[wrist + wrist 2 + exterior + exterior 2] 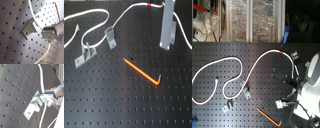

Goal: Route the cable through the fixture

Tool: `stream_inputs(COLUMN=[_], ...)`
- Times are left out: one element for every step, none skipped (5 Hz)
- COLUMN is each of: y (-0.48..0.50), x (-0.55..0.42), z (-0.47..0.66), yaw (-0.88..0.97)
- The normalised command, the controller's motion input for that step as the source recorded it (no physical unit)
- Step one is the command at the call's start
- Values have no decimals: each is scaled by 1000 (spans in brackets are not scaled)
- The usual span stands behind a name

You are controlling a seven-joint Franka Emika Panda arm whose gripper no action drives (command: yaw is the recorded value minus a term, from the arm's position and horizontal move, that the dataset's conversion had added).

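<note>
The white cable (94, 20) loops across the far part of the black pegboard, and its red band (150, 5) sits just left of my gripper (165, 46) in the first exterior view. In both wrist views the gripper (50, 35) (48, 99) is shut on the cable (37, 22) (41, 81), right beside a grey metal bracket fixture (29, 29) (32, 107). The cable crosses the top edge of that fixture. I cannot tell whether it lies in the slot. From the fingers it runs on downward (44, 114).
Two more grey fixtures (110, 36) (84, 54) stand at the first exterior view's left. An orange L-bent rod (141, 71) lies mid-board. In the second exterior view the white arm (311, 85) fills the right side, and shelves with clutter (247, 20) are behind the board.
</note>
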Motion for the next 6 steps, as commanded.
stream_inputs(y=[86, 0, -41, 0, 68, 38], x=[-203, 0, -54, 1, -221, -271], z=[199, 13, 501, 30, 213, 138], yaw=[169, 0, -77, 0, 0, 0])
